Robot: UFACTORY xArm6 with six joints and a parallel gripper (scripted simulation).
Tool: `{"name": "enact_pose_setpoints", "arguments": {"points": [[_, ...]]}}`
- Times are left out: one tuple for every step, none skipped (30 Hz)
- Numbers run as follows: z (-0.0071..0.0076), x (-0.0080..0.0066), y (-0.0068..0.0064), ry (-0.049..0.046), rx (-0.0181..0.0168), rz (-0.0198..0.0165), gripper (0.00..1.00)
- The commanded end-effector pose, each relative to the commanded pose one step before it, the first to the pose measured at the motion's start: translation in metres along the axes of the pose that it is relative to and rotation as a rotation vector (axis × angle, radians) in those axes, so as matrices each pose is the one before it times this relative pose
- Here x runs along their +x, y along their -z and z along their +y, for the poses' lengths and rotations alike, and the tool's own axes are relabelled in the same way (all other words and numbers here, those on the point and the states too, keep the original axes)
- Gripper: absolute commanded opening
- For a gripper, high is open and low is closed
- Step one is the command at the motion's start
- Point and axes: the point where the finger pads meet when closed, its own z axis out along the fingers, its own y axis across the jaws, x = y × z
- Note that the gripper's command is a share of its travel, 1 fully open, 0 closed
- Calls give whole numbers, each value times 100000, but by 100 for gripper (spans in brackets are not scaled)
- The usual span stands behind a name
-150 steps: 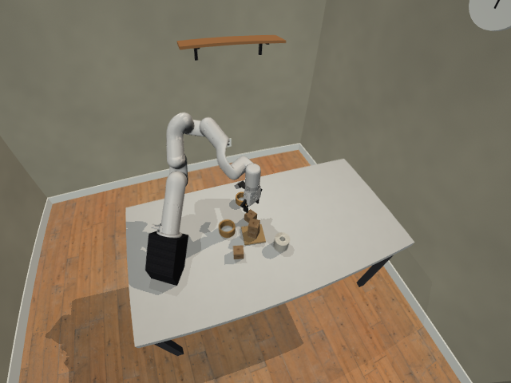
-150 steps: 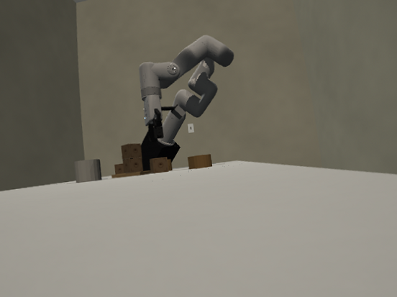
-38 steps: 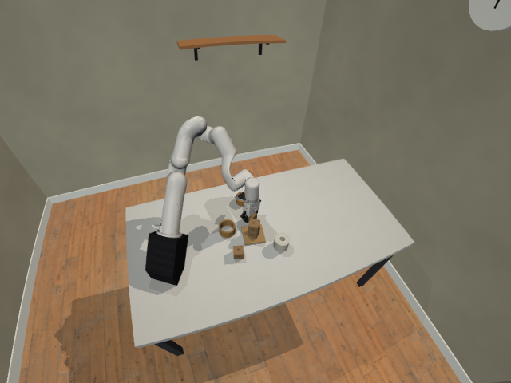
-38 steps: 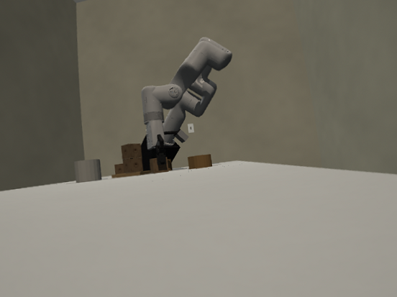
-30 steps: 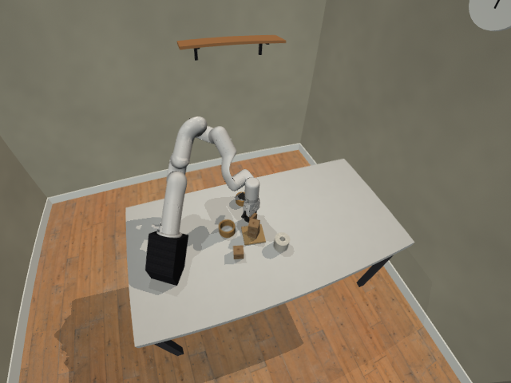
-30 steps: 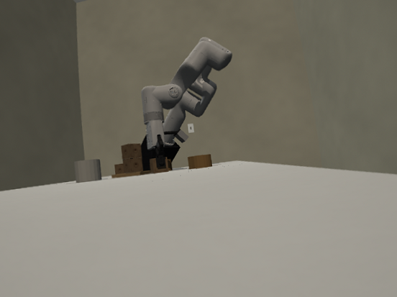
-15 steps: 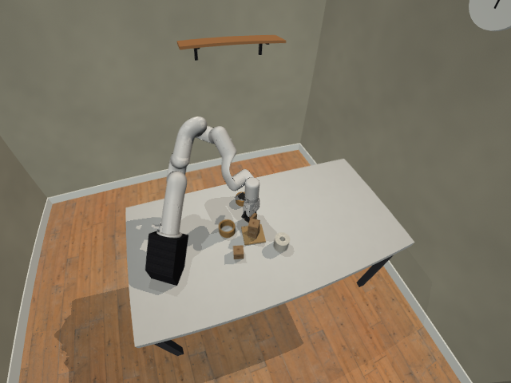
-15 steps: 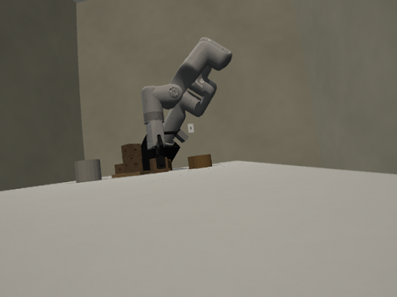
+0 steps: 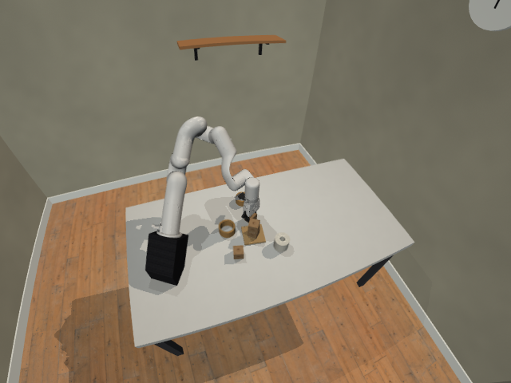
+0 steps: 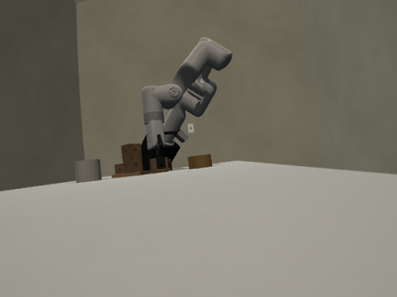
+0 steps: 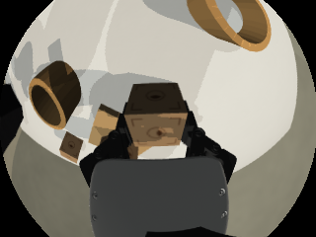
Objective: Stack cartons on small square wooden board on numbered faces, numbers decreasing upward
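Note:
My gripper point(image 9: 250, 215) is low over the table, just behind the small wooden board point(image 9: 251, 238). It is shut on a brown carton point(image 11: 157, 120) that sits at table level; this held carton also shows in the exterior view point(image 10: 155, 164). Two more cartons stand stacked as a short column point(image 9: 253, 227) on the board, seen two high in the exterior view point(image 10: 131, 157). A further carton point(image 9: 238, 251) lies alone on the table in front of the board. No printed numbers are readable.
A wooden ring point(image 9: 227, 227) lies left of the board and another wooden ring lies behind the gripper. A white roll point(image 9: 282, 242) stands right of the board. The arm's black base point(image 9: 164, 257) is at the table's left.

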Motion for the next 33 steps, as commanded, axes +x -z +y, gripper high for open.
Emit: {"name": "enact_pose_setpoints", "arguments": {"points": [[76, -46, 85, 56, -156, -148, 0], [10, -3, 124, 5, -21, 13, 0], [22, -6, 300, 11, -46, 28, 0], [28, -7, 515, 15, -58, 36, 0], [0, 0, 0, 0, 0, 0, 0], [0, 0, 0, 0, 0, 0, 0], [18, -5, 740, 12, -39, 24, 0], [-17, 2, 950, -4, 29, -18, 0], [-65, 12, 1132, -32, 125, -80, 0], [80, -17, 1403, 51, -169, 102, 0], [-21, 9, 1491, -12, 54, -32, 0], [-1, 1, 1537, -1, 7, -7, 0], [30, -6, 1529, 26, -60, 35, 0], [-72, 24, 1422, -62, 168, -99, 0], [59, -23, 1152, 52, -129, 73, 0], [14, -4, 960, 14, -27, 15, 0], [-17, 8, 742, -15, 39, -22, 0], [-26, 11, 514, -25, 58, -33, 0], [-20, 8, 298, -20, 45, -25, 0], [-9, 4, 123, -10, 21, -12, 0], [-2, 1, 19, -2, 3, -2, 0], [0, 0, 0, 0, 0, 0, 0], [0, 0, 0, 0, 0, 0, 0], [-69, -111, 36, 5, 30, -21, 0], [-396, -622, 207, 23, 157, -106, 0], [-853, -1253, 438, 33, 260, -162, 0], [-1277, -1687, 639, 16, 212, -108, 0], [-1519, -1768, 740, -12, 14, 24, 0], [-862, -775, 388, -28, -200, 131, 0], [-767, -679, 360, -24, -272, 147, 0], [-897, -892, 435, -12, -172, 85, 0], [-674, -726, 337, -2, -33, 16, 0], [5, -3, -58, 7, -11, 4, 0]]}}
